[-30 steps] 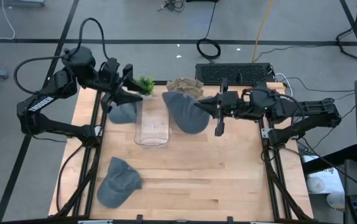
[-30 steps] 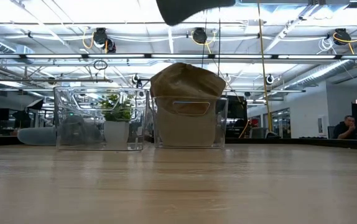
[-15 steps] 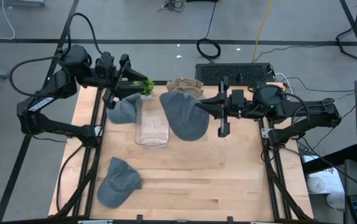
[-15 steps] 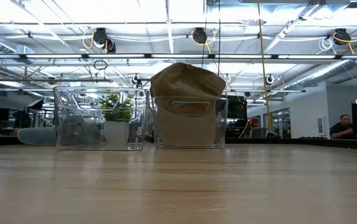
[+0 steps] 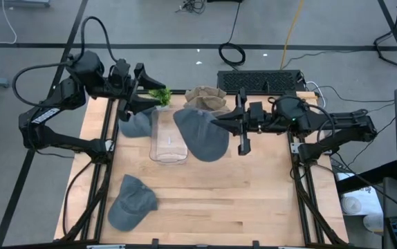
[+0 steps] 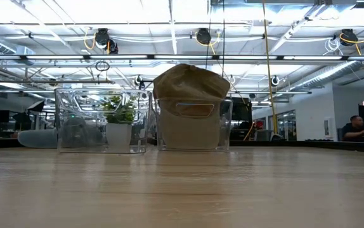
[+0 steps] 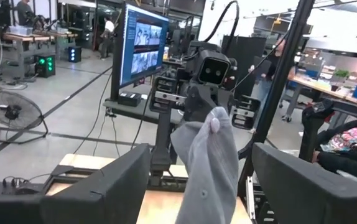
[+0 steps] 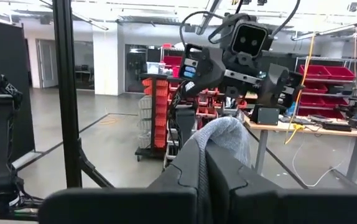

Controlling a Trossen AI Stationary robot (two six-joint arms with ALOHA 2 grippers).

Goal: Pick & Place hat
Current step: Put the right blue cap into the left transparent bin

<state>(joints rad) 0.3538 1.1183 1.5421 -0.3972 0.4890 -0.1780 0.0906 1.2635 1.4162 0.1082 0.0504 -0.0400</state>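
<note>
1. Pressed together on grey fabric, the jaws of the right gripper (image 5: 220, 123) pinch the held cap (image 5: 202, 133); in the right wrist view we see its fingers (image 8: 188, 171) closed on a fold of the cloth (image 8: 225, 134).
2. We see the left gripper (image 5: 146, 90) with its jaws spread, the two dark fingers (image 7: 107, 186) well apart in the left wrist view, and nothing between them.
3. We read the held cap as soft, limp grey cloth with a rounded crown; it hangs above the table (image 5: 254, 200) near the far middle, partly over the clear bin (image 5: 167, 138).
4. We note the clear bin is a rigid, see-through, box-shaped container; beside it, farther right, stands a tan cap (image 5: 205, 95) of stiffer-looking cloth, domed in the low view (image 6: 191, 82).
5. We find a second grey cap (image 5: 136, 123) lying at the far left, just under the left gripper, and a third grey cap (image 5: 131, 202) crumpled on the pale wooden planks near the left front.
6. We see a small green plant (image 5: 160, 94) in a white pot (image 6: 117, 136) at the far edge.
7. We see the left arm reaching in from the far left, the right arm stretched level from the right; the two grippers face each other.
</note>
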